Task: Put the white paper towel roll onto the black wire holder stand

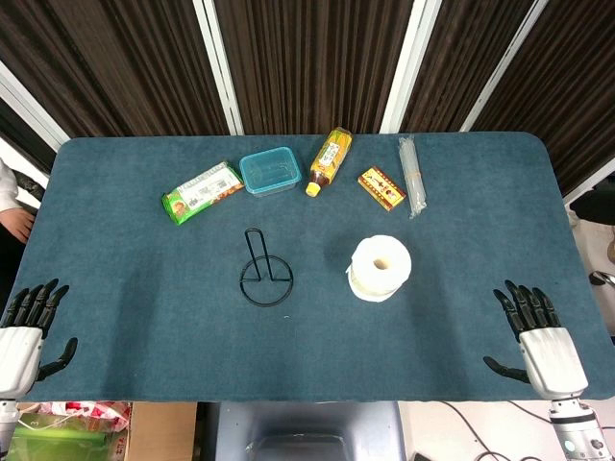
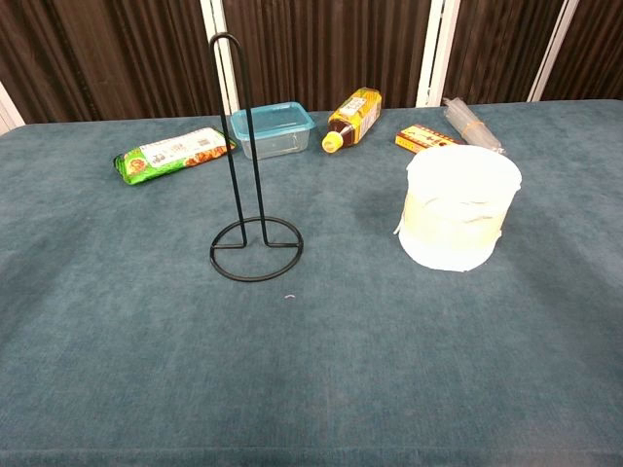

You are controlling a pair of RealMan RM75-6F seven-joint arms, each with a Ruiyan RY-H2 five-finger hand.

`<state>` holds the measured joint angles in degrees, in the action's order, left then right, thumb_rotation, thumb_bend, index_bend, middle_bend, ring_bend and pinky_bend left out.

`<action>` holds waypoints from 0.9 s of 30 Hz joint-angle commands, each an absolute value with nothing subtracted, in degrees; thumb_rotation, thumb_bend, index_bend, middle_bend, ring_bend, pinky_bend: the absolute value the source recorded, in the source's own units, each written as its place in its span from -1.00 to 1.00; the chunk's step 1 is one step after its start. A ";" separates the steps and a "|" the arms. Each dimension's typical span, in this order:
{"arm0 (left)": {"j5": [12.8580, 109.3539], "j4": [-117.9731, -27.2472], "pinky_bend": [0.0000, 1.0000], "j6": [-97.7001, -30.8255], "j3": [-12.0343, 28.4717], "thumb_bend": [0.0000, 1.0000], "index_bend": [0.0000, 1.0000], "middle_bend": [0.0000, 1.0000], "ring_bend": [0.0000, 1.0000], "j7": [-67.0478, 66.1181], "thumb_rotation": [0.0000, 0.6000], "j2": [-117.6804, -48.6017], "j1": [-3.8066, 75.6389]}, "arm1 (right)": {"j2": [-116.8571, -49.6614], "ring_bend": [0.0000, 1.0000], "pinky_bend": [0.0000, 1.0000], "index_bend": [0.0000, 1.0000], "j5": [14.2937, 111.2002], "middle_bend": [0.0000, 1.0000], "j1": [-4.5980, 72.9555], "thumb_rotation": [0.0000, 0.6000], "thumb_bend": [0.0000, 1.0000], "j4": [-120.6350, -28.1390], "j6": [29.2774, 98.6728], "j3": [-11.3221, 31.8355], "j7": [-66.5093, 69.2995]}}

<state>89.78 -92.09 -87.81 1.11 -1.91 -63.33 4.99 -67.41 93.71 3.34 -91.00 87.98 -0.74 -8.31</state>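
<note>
The white paper towel roll (image 1: 380,268) is seen standing on end on the blue-covered bench (image 1: 115,288), its hollow core facing upward, right of centre. The black wire holder stand (image 1: 264,272) is placed upright just to its left, apart from it, with nothing threaded on its tall loop. Both hands are kept at the near edge of the bench, well apart from the roll: the left hand (image 1: 27,331) at the near left corner and the right hand (image 1: 535,332) at the near right corner, each with fingers spread and nothing held. The roll lies nearer the right hand. Along the far side are laid a green snack packet (image 1: 202,192), a clear lidded container (image 1: 269,172), a yellow bottle (image 1: 330,159), a small orange box (image 1: 381,187) and a sleeve of clear cups (image 1: 412,174).
</note>
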 commanded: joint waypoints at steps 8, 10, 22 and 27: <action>90.13 -91.82 -0.92 -87.16 1.20 -0.19 -1.00 -1.00 -1.00 -0.69 1.00 -63.73 5.48 | -70.50 -1.00 -1.00 -1.00 94.67 -1.00 9.88 1.00 -0.69 -88.69 81.21 2.28 -8.51; 90.48 -91.67 -0.92 -86.91 1.05 -0.20 -1.00 -1.00 -1.00 -0.66 1.00 -63.97 5.67 | -70.97 -1.00 -1.00 -1.00 93.19 -1.00 13.05 1.00 -0.69 -89.27 77.21 4.23 -9.30; 89.57 -91.70 -0.91 -86.55 1.13 -0.21 -1.00 -1.00 -1.00 -1.11 1.00 -63.71 5.57 | -80.17 -1.00 -1.00 -1.00 82.22 -1.00 30.30 1.00 -0.70 -80.46 54.36 11.55 -2.82; 88.81 -91.29 -0.91 -86.12 1.58 -0.21 -1.00 -1.00 -1.00 -0.71 1.00 -63.75 5.84 | -82.26 -1.00 -1.00 -1.00 78.66 -1.00 32.74 1.00 -0.70 -78.25 51.03 12.40 -0.25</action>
